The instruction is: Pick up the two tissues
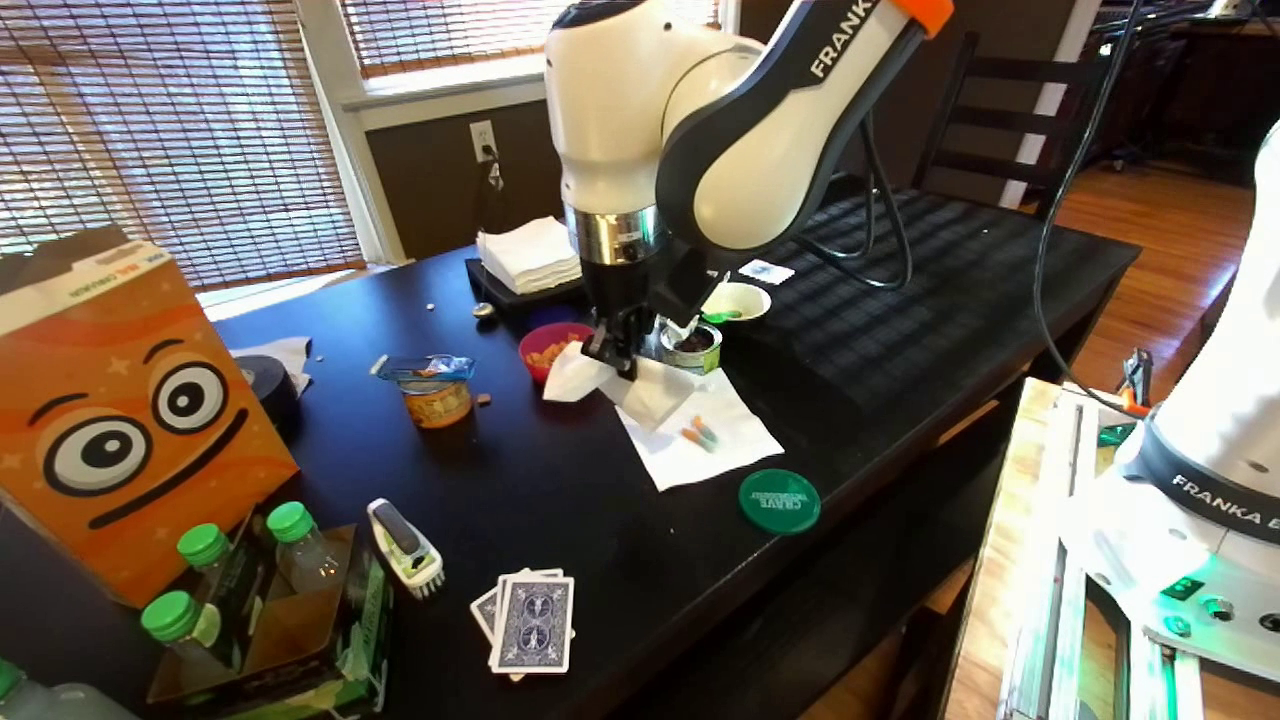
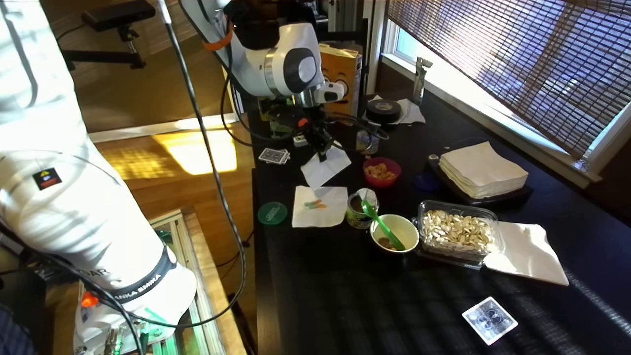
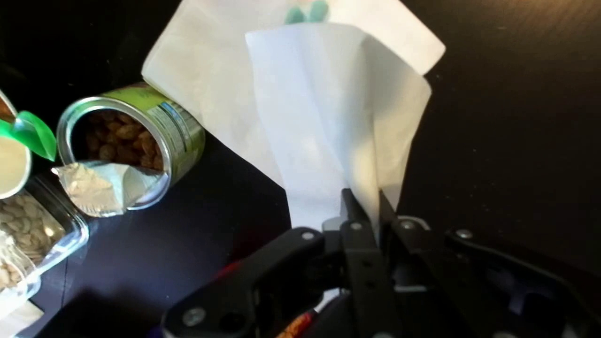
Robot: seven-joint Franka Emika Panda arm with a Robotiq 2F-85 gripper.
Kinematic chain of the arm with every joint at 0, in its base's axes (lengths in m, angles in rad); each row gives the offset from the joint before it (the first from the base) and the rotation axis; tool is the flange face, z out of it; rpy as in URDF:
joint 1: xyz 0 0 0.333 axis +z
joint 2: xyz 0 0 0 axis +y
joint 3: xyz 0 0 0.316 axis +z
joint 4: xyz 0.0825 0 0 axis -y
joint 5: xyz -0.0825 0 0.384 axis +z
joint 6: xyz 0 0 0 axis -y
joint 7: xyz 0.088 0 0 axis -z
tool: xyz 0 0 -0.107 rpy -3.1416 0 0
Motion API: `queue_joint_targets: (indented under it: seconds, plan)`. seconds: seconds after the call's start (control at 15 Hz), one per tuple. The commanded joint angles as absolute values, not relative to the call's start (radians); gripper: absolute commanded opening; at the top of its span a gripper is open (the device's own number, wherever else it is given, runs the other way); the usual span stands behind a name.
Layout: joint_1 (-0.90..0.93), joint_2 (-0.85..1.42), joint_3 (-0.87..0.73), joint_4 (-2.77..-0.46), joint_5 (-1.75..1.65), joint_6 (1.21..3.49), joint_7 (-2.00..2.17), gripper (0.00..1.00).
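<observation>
On the table (image 1: 540, 480), a flat tissue (image 2: 332, 211), presumably the second wanted, is spread. A hanging tissue (image 3: 319, 112) is held near it. Both should be light, limp and easily torn, best pinched gently at a raised fold or free edge. Along a fold, the hanging one is clamped by the gripper (image 3: 367, 202). Small pieces (image 1: 707, 434) on the flat one may be shed in lifting.

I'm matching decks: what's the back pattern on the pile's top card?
Ornate blue and white; the top card shows best in an exterior view.
</observation>
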State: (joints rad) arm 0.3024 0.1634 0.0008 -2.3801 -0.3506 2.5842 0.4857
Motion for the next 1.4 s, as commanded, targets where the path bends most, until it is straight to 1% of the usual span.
queue_joint_targets:
  seconds: [0.0, 0.6, 0.67, 0.73, 0.8, 0.87, 0.93, 1.0, 1.13, 1.2, 1.33]
  plan:
    - [0.285, 0.205, 0.061, -2.295, -0.322, 2.606, 0.446, 0.02]
    - [0.289, 0.391, 0.123, -2.073, -0.26, 2.622, 0.265, 0.02]
    - [0.288, 0.407, 0.129, -2.058, -0.246, 2.617, 0.237, 0.32]
    - [0.285, 0.42, 0.135, -2.044, -0.231, 2.612, 0.211, 0.3]
    - [0.288, 0.431, 0.134, -2.033, -0.226, 2.615, 0.197, 0.07]
    - [0.289, 0.44, 0.134, -2.022, -0.218, 2.607, 0.18, 0.25]
    - [0.289, 0.446, 0.135, -2.012, -0.213, 2.603, 0.166, 0.38]
    - [0.289, 0.452, 0.135, -2.006, -0.209, 2.604, 0.154, 0.12]
    - [0.289, 0.461, 0.135, -1.995, -0.2, 2.605, 0.135, 0.07]
    - [0.289, 0.464, 0.134, -1.991, -0.198, 2.603, 0.129, 0.01]
    - [0.29, 0.47, 0.131, -1.983, -0.195, 2.597, 0.121, 0.0]
